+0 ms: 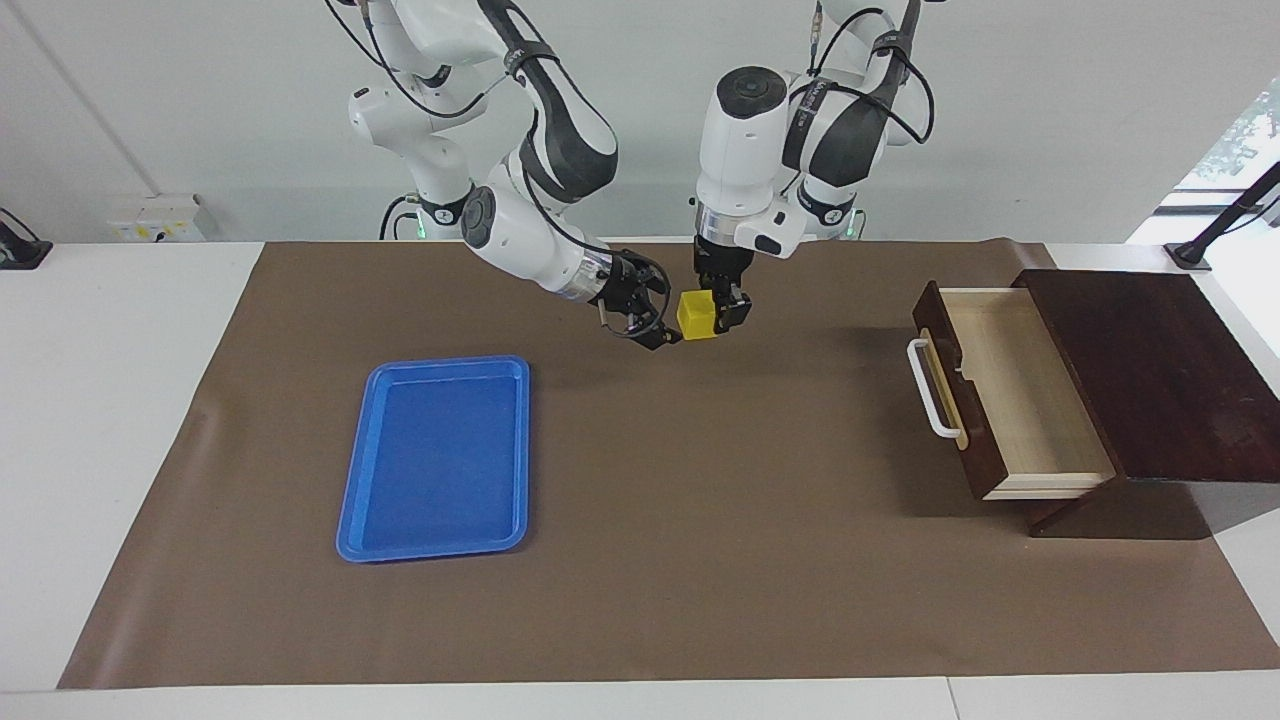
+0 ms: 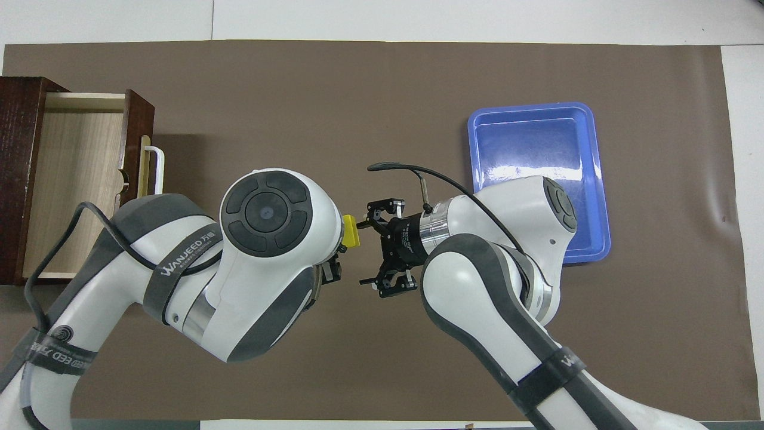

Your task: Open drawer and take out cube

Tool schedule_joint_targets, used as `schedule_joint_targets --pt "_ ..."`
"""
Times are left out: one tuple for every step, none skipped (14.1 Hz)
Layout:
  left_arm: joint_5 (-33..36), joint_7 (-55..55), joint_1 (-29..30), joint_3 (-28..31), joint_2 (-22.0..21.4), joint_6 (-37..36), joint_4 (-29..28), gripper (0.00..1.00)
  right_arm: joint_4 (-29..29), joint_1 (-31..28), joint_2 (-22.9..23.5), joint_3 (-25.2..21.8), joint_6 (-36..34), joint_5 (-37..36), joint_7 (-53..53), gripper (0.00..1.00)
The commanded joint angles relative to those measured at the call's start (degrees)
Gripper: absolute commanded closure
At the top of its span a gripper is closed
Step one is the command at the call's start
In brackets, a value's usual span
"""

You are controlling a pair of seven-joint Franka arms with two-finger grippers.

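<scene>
The drawer [image 1: 1010,390] is pulled out of its dark wooden box [image 1: 1150,370] at the left arm's end of the table, and its pale interior [image 2: 71,179] is bare. My left gripper [image 1: 712,318] points down over the mat's middle and is shut on the yellow cube [image 1: 697,313], held above the mat. The cube also shows in the overhead view [image 2: 351,230], beside the left arm's wrist. My right gripper [image 1: 665,320] is open and lies sideways, its fingers pointing at the cube. One fingertip [image 2: 358,223] is right at the cube's side.
A flat blue tray [image 1: 440,455] lies on the brown mat [image 1: 700,560] toward the right arm's end, also in the overhead view [image 2: 537,149]. The drawer's white bar handle [image 1: 925,390] sticks out toward the mat's middle.
</scene>
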Motion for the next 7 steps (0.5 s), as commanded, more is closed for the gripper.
schedule_joint_targets --pt "-1.0 -0.6 -1.9 1.1 -1.1 0.9 -2.6 1.0 1.2 0.7 0.3 -0.1 0.8 2.1 -1.6 0.0" --pt "-1.0 -0.5 -1.9 1.1 -1.2 0.9 -2.7 1.0 1.2 1.1 0.3 -0.1 1.0 2.1 -1.7 0.0" --pt "-1.0 -0.5 -1.9 1.1 -1.2 1.0 -2.7 1.0 1.2 1.6 0.4 -0.1 1.5 2.0 -1.9 0.0" --pt "-0.9 -0.6 -1.9 1.1 -1.2 0.9 -2.8 1.0 1.2 1.6 0.4 -0.1 2.0 1.9 -2.5 0.0" --pt "-1.0 -0.5 -2.2 1.1 -1.2 0.8 -2.9 1.0 1.2 1.8 0.4 -0.1 2.1 1.9 -3.1 0.0" --pt "-0.9 -0.5 -2.3 1.1 -1.2 0.9 -2.9 1.0 1.2 2.0 0.4 -0.1 2.2 1.8 -4.5 0.0" --pt "-1.0 -0.5 -2.3 1.1 -1.2 0.8 -2.9 1.0 1.3 1.1 0.6 -0.1 2.3 1.9 -5.4 0.0"
